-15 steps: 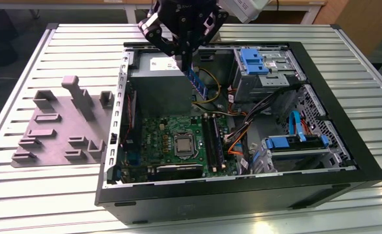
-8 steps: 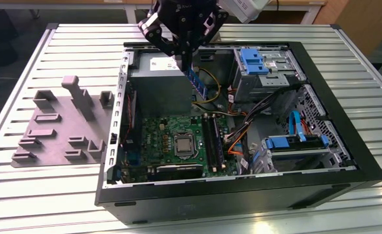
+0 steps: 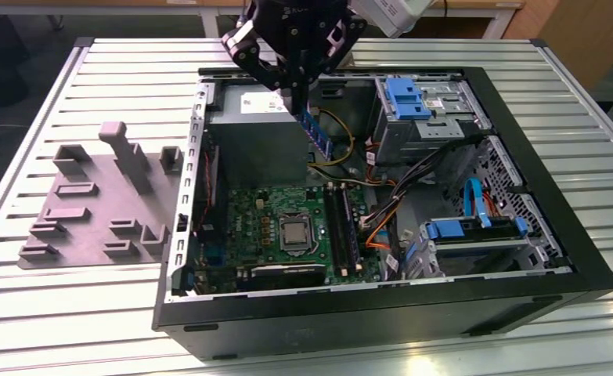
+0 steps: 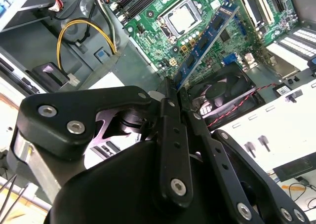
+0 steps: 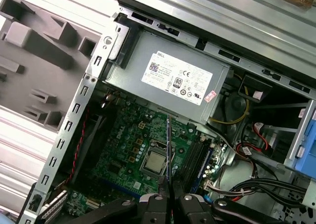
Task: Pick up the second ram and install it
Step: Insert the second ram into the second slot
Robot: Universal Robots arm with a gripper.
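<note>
1. Blue-green board with black chips: that is the second ram [image 4: 207,36], and I have it pinched by one end in the gripper [image 4: 173,93], whose fingers are closed on it. In the exterior view it hangs edge-down from the gripper [image 3: 293,92] as a slanting blue strip [image 3: 317,133] above the open computer case [image 3: 557,266], over the power supply [image 5: 173,81] side.
2. My main worry is alignment. The stick is held at one end only and looks tilted, so I judge it could twist in the grip, or meet a slot crooked and jam.
3. The yellow cables [image 4: 84,31] and the bundle of wires [image 3: 411,188] lie near the path; I reckon a low pass could snag them.
4. The processor socket [image 5: 155,162] sits just beside the memory slots [image 3: 343,227], so a stray descent might strike it.
5. The case holds the green motherboard [image 3: 249,215], the power supply, a fan [image 4: 224,93], blue drive brackets [image 3: 405,98] and cabling.
6. The grey holder tray [image 3: 87,211] stands beside the case on the slatted table [image 3: 34,321]. None of its recesses still hold a part.
</note>
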